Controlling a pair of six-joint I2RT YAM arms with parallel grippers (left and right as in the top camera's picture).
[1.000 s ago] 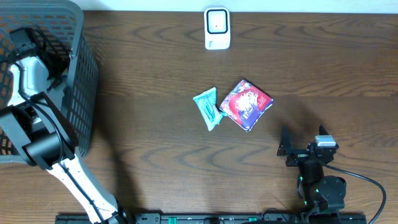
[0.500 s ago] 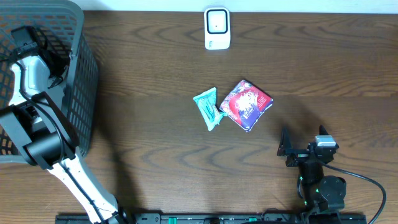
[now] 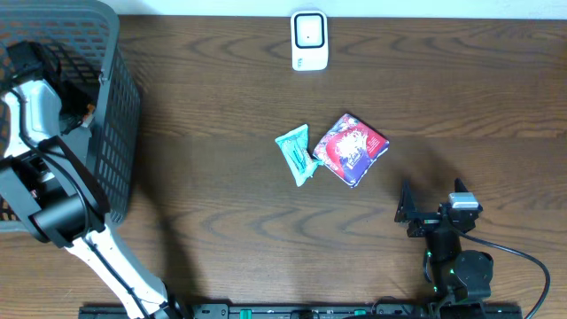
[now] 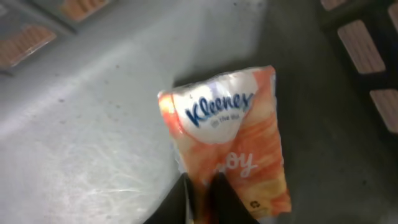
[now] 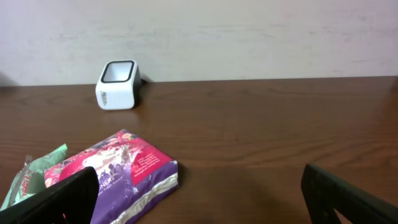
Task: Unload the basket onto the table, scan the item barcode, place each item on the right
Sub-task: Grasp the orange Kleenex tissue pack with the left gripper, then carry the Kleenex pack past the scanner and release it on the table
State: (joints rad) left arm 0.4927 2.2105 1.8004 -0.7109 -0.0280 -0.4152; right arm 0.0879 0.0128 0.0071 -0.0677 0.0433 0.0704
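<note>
An orange and white Kleenex tissue pack [image 4: 233,143] hangs over the grey floor of the basket [image 4: 93,124]. My left gripper [image 4: 205,199] is shut on its lower edge, and the black fingertips [image 4: 225,198] pinch the wrapper between them. From overhead, my left gripper [image 3: 78,105] is inside the grey mesh basket [image 3: 120,84], where only a speck of orange shows. The white scanner [image 3: 309,40] stands at the table's far edge and also shows as the scanner [image 5: 117,84] in the right wrist view. My right gripper [image 3: 431,199] rests open near the front edge, holding nothing.
A purple and pink packet [image 3: 352,149] and a green packet [image 3: 297,153] lie side by side mid-table. In the right wrist view the purple packet [image 5: 118,171] lies just ahead of the left finger, with the green packet [image 5: 31,177] to the left of it. Basket walls surround my left arm.
My left gripper has closed on the Kleenex pack inside the basket, and the arm has shifted slightly left. The right arm has not moved.
</note>
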